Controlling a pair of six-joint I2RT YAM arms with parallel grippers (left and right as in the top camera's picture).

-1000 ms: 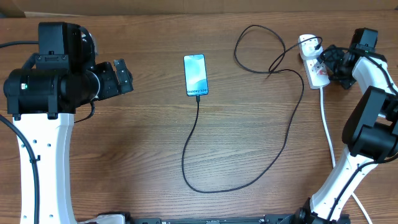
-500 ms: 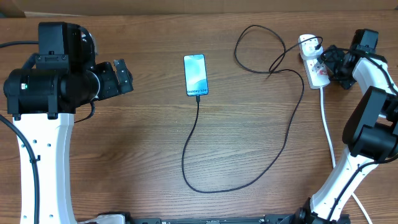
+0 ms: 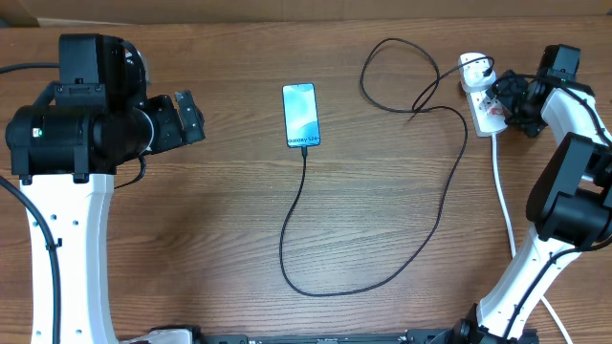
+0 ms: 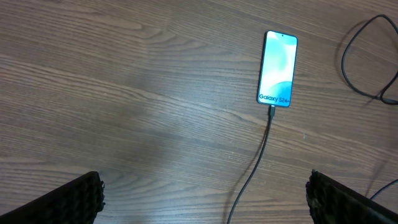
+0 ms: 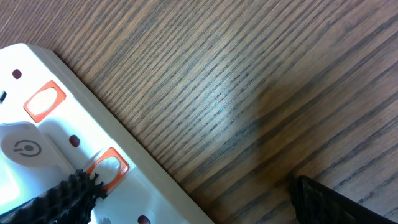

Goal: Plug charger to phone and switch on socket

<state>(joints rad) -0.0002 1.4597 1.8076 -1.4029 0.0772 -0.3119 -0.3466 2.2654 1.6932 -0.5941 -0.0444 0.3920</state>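
Overhead: phone point(image 3: 300, 115) upper centre, charger point(image 3: 304, 151) tip seated in its lower end; socket point(image 3: 481, 103) upper right.
Left wrist: left gripper point(image 4: 205, 202) spread wide, empty.
Right wrist: right gripper point(image 5: 199, 200) wide open, one finger beside the socket's orange switch. Plugging looks done; next, press the switch squarely.

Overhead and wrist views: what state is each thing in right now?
phone: screen lit, charger plugged in.
charger: tip in phone, cable lying slack.
socket: one outlet occupied; switch position unclear.
left gripper: open, empty.
right gripper: open, empty, over socket.
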